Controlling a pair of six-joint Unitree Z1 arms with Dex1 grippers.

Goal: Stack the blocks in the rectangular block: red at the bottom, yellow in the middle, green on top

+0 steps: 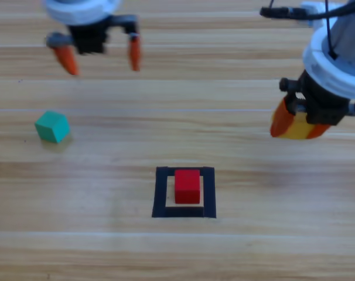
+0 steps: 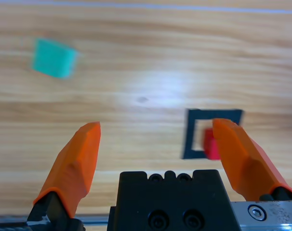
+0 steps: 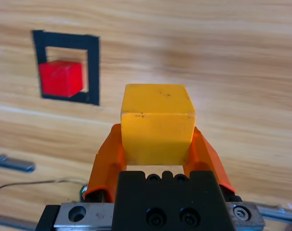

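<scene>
The red cube (image 1: 187, 186) sits inside the black tape frame (image 1: 160, 193) in the lower middle of the table; both also show in the right wrist view, the red cube (image 3: 60, 78) within the frame (image 3: 93, 67). My right gripper (image 1: 297, 126) hangs above the table to the right of the frame, shut on the yellow cube (image 3: 157, 122). The teal-green cube (image 1: 52, 126) lies alone at the left, seen also as the green cube (image 2: 53, 58) in the left wrist view. My left gripper (image 1: 100, 57) hovers open at the top left, nothing between its jaws.
Bare wooden table (image 1: 271, 246) spreads around the frame. A thin cable (image 3: 35, 184) and a metal rod (image 3: 11, 163) show at the lower left of the right wrist view.
</scene>
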